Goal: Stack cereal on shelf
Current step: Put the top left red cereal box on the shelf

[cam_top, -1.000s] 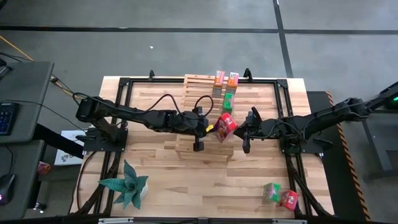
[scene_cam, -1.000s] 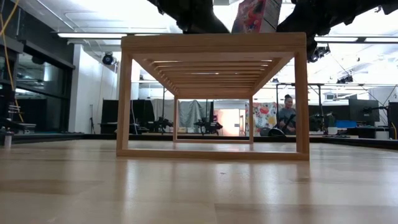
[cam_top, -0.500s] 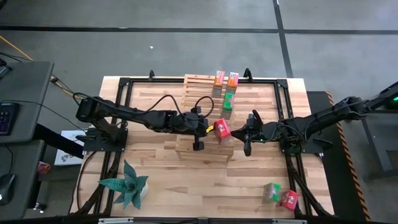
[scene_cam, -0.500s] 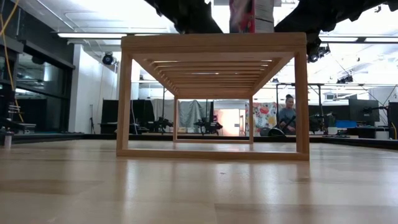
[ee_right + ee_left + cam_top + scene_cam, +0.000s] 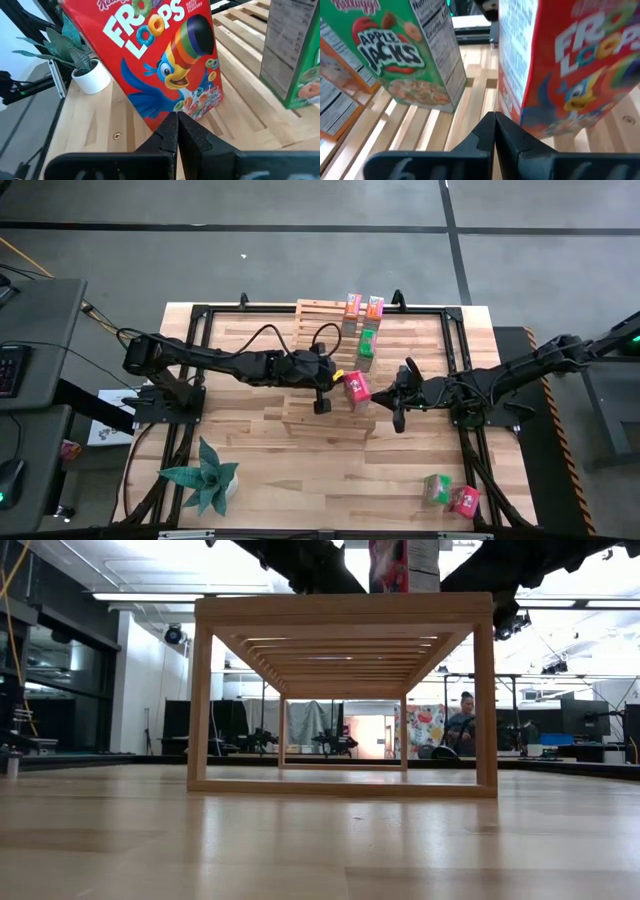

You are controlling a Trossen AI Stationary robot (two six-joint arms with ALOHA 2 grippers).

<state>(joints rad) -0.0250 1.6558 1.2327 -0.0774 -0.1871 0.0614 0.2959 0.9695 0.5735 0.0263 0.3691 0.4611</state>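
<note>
A red cereal box [image 5: 356,390] stands upright on the wooden slatted shelf [image 5: 310,412]. In the low view it shows on the shelf top [image 5: 388,565]. My left gripper [image 5: 495,117] is shut, and its tips are at the box's lower corner [image 5: 520,115] on the table's left side. My right gripper [image 5: 176,117] is shut too, and its tips are at the bottom of the box's printed face [image 5: 165,75] on the table's right side. A green box [image 5: 367,343] and two orange boxes [image 5: 353,305] [image 5: 374,307] stand farther back on the shelf. My left gripper's shut fingertips [image 5: 490,125] slant downward from the table's left at the bottom edge of the red box's narrow side [image 5: 512,107]; I cannot tell whether they touch it. My right gripper's shut fingertips [image 5: 170,127] slant downward from the table's right at the bottom edge of the printed face [image 5: 195,112]; I cannot tell whether they touch it either.
A green box [image 5: 436,488] and a red box [image 5: 464,500] lie on the table near its near right corner. A teal spiky plant [image 5: 205,480] in a white pot stands near the near left corner. Bare tabletop [image 5: 330,470] lies between the plant and those boxes.
A second ago the red box was tipped with its printed face turned upward between the two grippers. It has since turned upright onto the shelf and has stood still for the last half second. My left arm has shifted slightly toward the far edge.
</note>
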